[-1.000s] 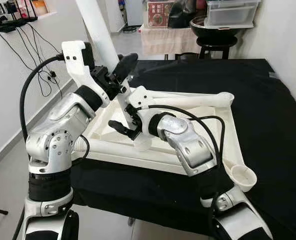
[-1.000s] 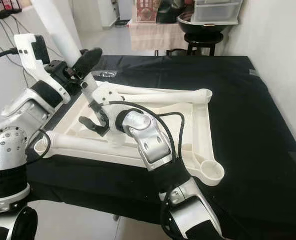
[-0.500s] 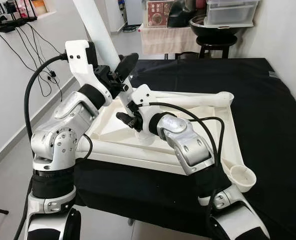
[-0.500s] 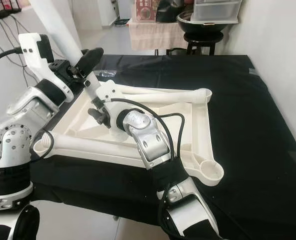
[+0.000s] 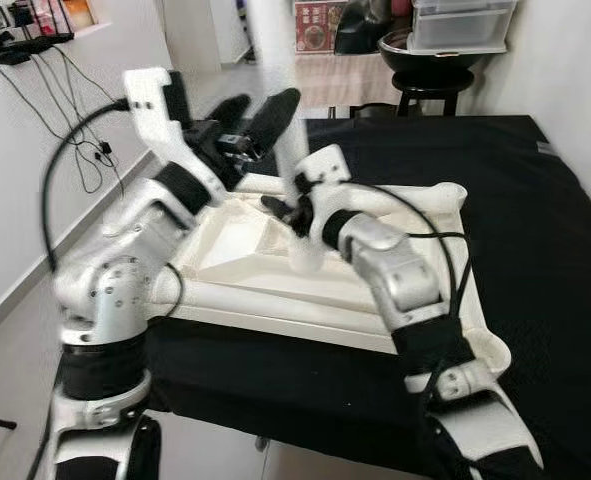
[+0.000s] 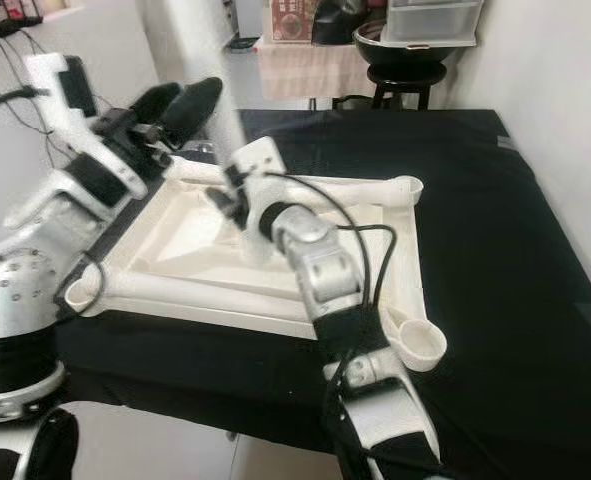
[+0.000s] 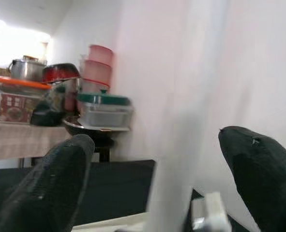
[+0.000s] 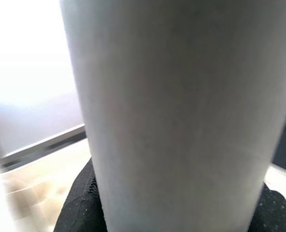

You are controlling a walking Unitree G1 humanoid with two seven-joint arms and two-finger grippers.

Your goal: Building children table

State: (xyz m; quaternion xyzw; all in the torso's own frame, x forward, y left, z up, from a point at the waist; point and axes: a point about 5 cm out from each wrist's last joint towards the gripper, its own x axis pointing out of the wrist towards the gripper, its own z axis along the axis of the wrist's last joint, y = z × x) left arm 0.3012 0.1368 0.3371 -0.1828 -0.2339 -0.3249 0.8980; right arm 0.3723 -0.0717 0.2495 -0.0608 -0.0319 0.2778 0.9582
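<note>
Two end effectors work at one white table leg [image 5: 275,90], which stands nearly upright over the upturned white children's tabletop [image 5: 245,235] lying on the black-covered table [image 5: 535,230]. No writing can be read anywhere; a red printed box [image 5: 318,25] on the far cloth-draped stand is too small and blurred to make out. The right end effector [image 5: 287,208] is clamped around the leg's lower part, just above the tabletop; its wrist view has the pale cylinder pressed against black finger pads [image 8: 80,203]. The left end effector [image 5: 255,115] sits higher, fingers [image 7: 51,183] spread wide with the leg between them, apparently not touching. Half a second ago the leg leaned away to the left and the left end effector's fingers lay against it; now it stands straighter and those fingers have parted. Two other legs already lie attached along the tabletop's edges, one socket [image 6: 422,343] nearest the right arm's elbow.
</note>
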